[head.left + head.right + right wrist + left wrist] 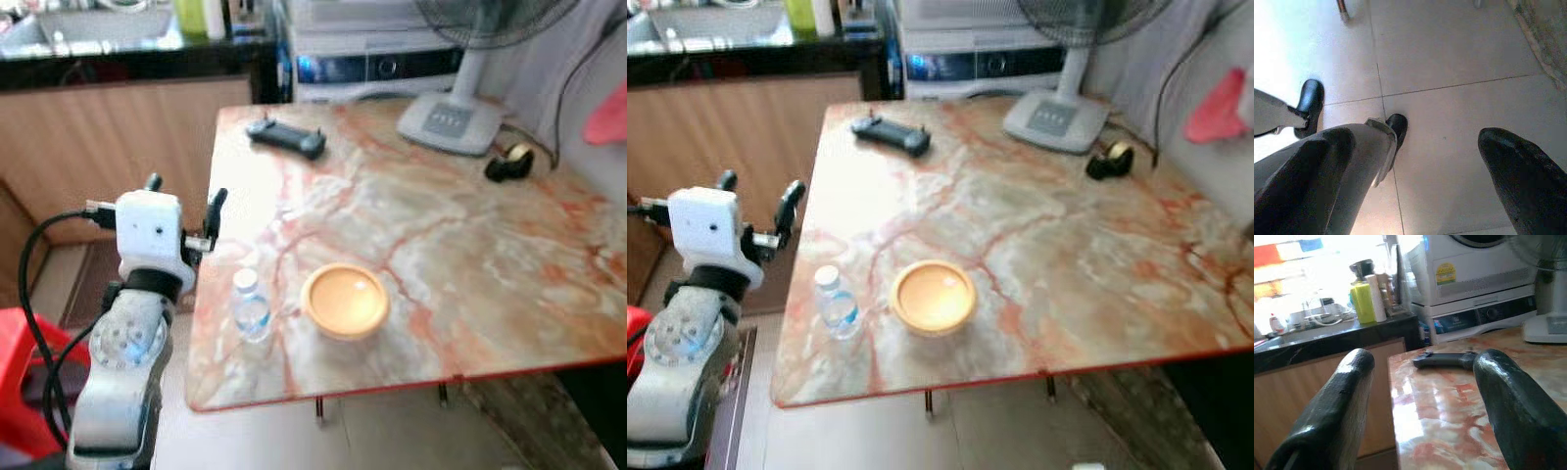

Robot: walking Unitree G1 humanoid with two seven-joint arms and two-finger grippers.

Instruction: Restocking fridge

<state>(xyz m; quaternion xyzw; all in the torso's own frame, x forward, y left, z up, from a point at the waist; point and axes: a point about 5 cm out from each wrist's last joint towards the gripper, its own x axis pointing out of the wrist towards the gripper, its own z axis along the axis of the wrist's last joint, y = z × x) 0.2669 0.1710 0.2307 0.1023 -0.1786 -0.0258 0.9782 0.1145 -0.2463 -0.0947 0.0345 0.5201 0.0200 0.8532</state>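
Left gripper poised beside the table, bottle not yet taken.

The left gripper (pixel 184 208) hovers at the marble-patterned table's (pixel 470 274) edge, jaws wide and empty; the small clear plastic water bottle (pixel 251 305) stands near the yellow round bowl (pixel 344 300). Next, I judge, it must reach over and close on the bottle. The right gripper (pixel 1415 181) hangs open over the floor.

Water bottle (pixel 252 308) upright, seemingly clear.

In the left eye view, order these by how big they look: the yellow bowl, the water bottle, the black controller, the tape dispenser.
Largest to smallest, as seen:
1. yellow bowl
2. black controller
3. water bottle
4. tape dispenser
The bowl and bottle sit nearer the camera, so true sizes are unsure; controller and bottle look close.
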